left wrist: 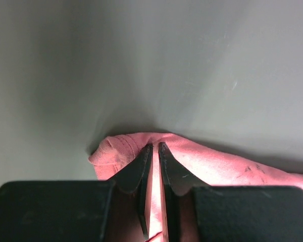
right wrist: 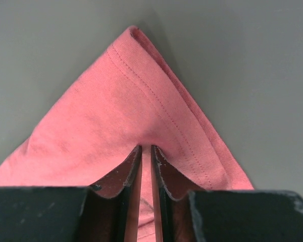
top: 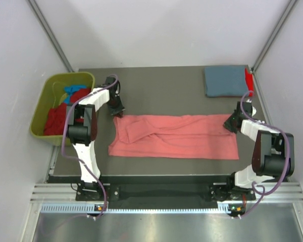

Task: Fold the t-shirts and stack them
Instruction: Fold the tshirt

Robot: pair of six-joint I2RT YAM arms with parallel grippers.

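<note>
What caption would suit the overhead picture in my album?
The left hand and right hand each pinch a far corner of the salmon-pink cloth t-shirt lying on the dark table.

the salmon-pink t-shirt (top: 174, 136) is soft, matt knit cloth; the right wrist view shows a double row of stitching along its folded hem. the table (top: 166, 91) under it is a smooth, matt dark grey top with faint scratches. the grey-blue t-shirt (top: 224, 80) at 1 o'clock is matt cloth too. the bin (top: 43, 108) at 9 o'clock is olive-green plastic with a slight sheen. the fingers (right wrist: 129, 171) of the right gripper (right wrist: 146, 151) are black, matt, scuffed at the edges. the rail (top: 50, 193) at 6 o'clock is bare ribbed metal.
</note>
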